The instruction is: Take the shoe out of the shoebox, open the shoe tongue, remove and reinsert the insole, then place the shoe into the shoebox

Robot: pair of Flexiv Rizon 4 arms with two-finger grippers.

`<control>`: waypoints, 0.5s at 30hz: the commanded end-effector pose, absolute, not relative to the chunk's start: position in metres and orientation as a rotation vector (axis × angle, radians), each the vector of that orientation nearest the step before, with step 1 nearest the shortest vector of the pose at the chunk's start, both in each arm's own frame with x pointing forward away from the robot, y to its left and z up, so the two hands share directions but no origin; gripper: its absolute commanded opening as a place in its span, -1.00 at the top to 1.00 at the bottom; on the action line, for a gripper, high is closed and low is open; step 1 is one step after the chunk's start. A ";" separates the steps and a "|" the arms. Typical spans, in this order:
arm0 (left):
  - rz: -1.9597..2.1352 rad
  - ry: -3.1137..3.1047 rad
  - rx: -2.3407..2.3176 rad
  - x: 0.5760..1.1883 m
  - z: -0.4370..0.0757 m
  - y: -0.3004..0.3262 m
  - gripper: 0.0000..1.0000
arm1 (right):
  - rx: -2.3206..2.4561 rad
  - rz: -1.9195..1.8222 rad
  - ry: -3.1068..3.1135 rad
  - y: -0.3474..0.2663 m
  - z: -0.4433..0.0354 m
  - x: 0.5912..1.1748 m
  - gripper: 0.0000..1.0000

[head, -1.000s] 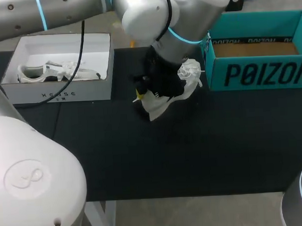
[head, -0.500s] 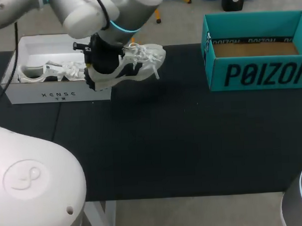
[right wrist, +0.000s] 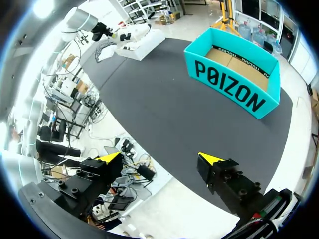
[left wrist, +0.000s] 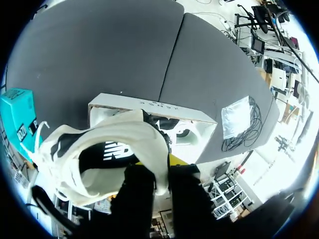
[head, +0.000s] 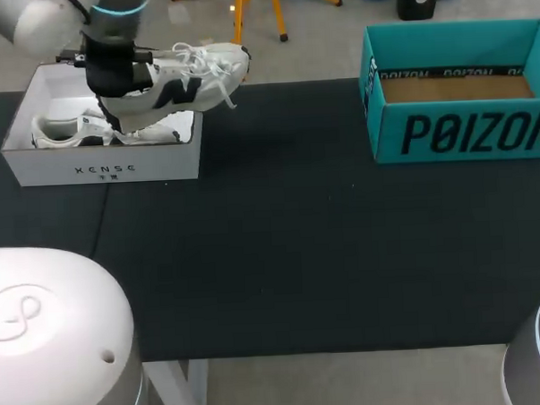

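The table (head: 281, 256) filled nearly the whole scene, a wide flat top under a matte black cover. The cover was laid in two sheets, and the seam (left wrist: 172, 59) between them ran straight across from one long edge to the other. A white frame leg (head: 181, 379) showed under the near edge. At the far right of the top stood an open teal cardboard box (head: 464, 131) with a bare brown floor inside. Near the opposite end lay a clear plastic bag (left wrist: 235, 115) with a loose coil of black cable (left wrist: 249, 133) just beside it. The light on the cover was soft and even.
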State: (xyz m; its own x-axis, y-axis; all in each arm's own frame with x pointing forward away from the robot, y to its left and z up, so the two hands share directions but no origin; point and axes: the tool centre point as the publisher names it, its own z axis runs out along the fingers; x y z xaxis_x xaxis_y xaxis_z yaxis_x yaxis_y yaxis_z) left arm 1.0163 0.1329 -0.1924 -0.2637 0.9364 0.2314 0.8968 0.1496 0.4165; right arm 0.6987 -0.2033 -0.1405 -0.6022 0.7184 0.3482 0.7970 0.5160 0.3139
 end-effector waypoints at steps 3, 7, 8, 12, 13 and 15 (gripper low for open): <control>0.651 2.287 1.866 1.043 -0.189 0.149 1.00 | -1.303 -0.666 -2.580 -0.203 -0.141 0.699 -1.00; 0.651 2.287 1.866 1.043 -0.189 0.149 1.00 | -1.303 -0.666 -2.580 -0.203 -0.141 0.699 -1.00; 0.651 2.287 1.866 1.043 -0.189 0.149 1.00 | -1.303 -0.666 -2.580 -0.203 -0.141 0.699 -1.00; 0.651 2.287 1.866 1.043 -0.189 0.149 1.00 | -1.303 -0.666 -2.580 -0.203 -0.141 0.699 -1.00; 0.651 2.287 1.866 1.043 -0.189 0.149 1.00 | -1.303 -0.666 -2.580 -0.203 -0.141 0.699 -1.00; 0.651 2.287 1.866 1.043 -0.189 0.149 1.00 | -1.303 -0.666 -2.580 -0.203 -0.141 0.699 -1.00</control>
State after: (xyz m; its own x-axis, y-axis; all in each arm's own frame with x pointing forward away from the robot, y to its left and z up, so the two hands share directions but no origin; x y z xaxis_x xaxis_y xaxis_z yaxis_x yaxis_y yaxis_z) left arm 1.0416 0.1495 -0.1908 -0.2321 0.9568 0.1752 0.9053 0.1466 0.3986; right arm 0.6987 -0.2034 -0.1405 -0.6022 0.7184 0.3483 0.7970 0.5159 0.3139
